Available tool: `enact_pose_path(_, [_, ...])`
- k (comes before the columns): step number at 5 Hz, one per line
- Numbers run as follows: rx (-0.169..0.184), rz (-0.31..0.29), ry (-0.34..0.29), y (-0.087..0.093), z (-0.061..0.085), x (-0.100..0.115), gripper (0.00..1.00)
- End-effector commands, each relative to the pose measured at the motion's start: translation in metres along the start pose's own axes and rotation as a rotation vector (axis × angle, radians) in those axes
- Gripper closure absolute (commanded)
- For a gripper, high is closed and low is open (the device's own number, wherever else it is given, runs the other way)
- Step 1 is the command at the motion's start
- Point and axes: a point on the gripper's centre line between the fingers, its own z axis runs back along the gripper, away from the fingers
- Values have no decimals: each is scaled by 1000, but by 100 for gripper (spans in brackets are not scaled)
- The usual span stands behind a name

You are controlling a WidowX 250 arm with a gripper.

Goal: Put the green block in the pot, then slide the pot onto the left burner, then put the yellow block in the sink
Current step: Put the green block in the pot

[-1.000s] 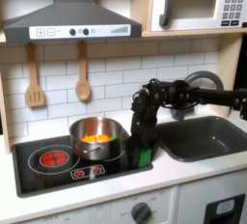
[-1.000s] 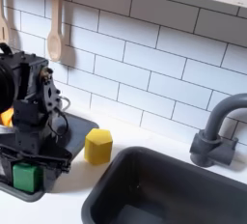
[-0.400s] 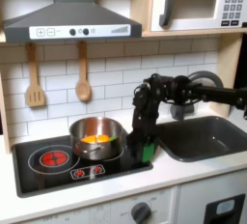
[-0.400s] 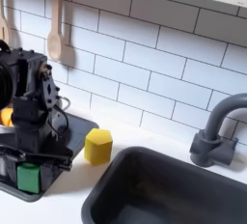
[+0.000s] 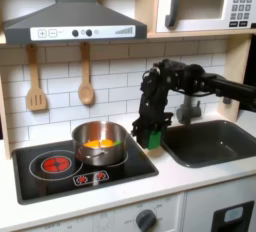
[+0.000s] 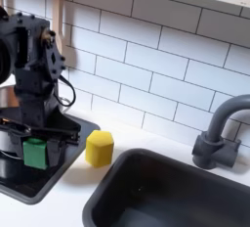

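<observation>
First exterior view: my gripper [image 5: 150,136] pinches the green block [image 5: 151,138] above the cooktop, just right of the pot [image 5: 100,142]; the left burner [image 5: 56,162] lies bare. Second exterior view: the fingers press the green block [image 6: 34,153] from both sides; the yellow block [image 6: 99,148] rests beside the sink [image 6: 146,197]. I judge the cube light, rigid and smooth, best held across opposite flat faces.

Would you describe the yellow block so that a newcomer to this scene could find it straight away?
Start at the dark grey sink with its curved faucet in the second exterior view. On the white counter between the sink and the black cooktop sits the yellow block, near the tiled wall. It is the yellow one resting free on the counter, whereas the green block is held in the gripper.
</observation>
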Motion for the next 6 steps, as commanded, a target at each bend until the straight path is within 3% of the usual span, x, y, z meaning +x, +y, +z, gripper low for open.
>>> enact_pose_path(1, [-2,36,-28,15,20,12,100])
enact_pose_path(3, [3,100,-62,44,39,23,100])
enact_pose_path(5, [7,165,-36,74,32,27,100])
enact_pose_path(6, [9,175,-35,81,29,33,100])
